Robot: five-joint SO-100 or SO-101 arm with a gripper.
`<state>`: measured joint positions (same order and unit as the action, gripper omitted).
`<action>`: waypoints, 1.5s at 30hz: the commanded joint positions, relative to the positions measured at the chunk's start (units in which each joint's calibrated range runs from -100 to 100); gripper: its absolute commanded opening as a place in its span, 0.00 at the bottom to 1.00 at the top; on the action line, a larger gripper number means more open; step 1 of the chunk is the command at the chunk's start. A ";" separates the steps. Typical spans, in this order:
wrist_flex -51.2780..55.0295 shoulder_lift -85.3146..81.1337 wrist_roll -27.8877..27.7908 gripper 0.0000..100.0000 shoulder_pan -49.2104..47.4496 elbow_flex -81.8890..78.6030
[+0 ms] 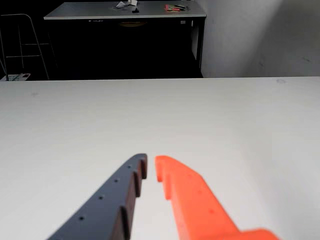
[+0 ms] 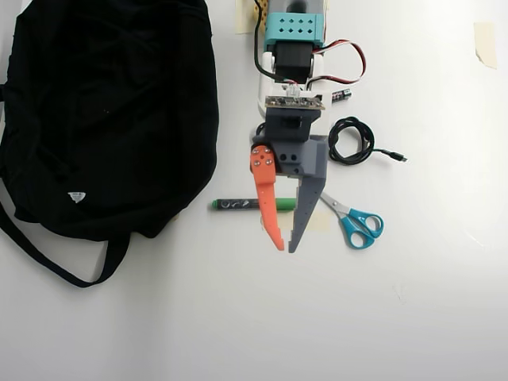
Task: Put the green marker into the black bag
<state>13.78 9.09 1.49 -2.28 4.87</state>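
Closest to your wrist camera are the jaws (image 1: 150,167): a dark grey finger on the left and an orange one on the right, their tips nearly meeting with only a thin sliver of white tabletop (image 1: 225,120) between them. You hold nothing; the tips are almost together and empty.

From your overhead view the jaws (image 2: 282,248) point down the picture, orange finger on the left, grey on the right, and they pass above the green marker (image 2: 236,204). The marker lies flat and sideways on the tabletop (image 2: 238,317), its dark barrel with white marks showing to the left of the orange finger, a small green tip at its left end and the bright green cap showing between the two fingers. You cannot tell from this view whether the fingers touch it; the wrist view shows no marker between the tips.

Left of the marker sits the black bag (image 2: 111,111), a big soft heap with a small white patch and a strap looping below it; its lower edge is near the marker's left end. On the right, blue-handled scissors (image 2: 355,222) lie just beside the grey finger, with a coiled black cable (image 2: 349,141) above them.
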 commanded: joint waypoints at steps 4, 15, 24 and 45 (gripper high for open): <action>-0.60 -0.79 -0.28 0.02 -0.34 1.24; 7.84 -1.87 0.29 0.03 -1.16 0.25; 32.64 -3.03 0.19 0.02 -1.09 2.31; 68.99 -2.95 0.24 0.02 -1.09 7.08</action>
<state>80.33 9.09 1.68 -2.94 10.61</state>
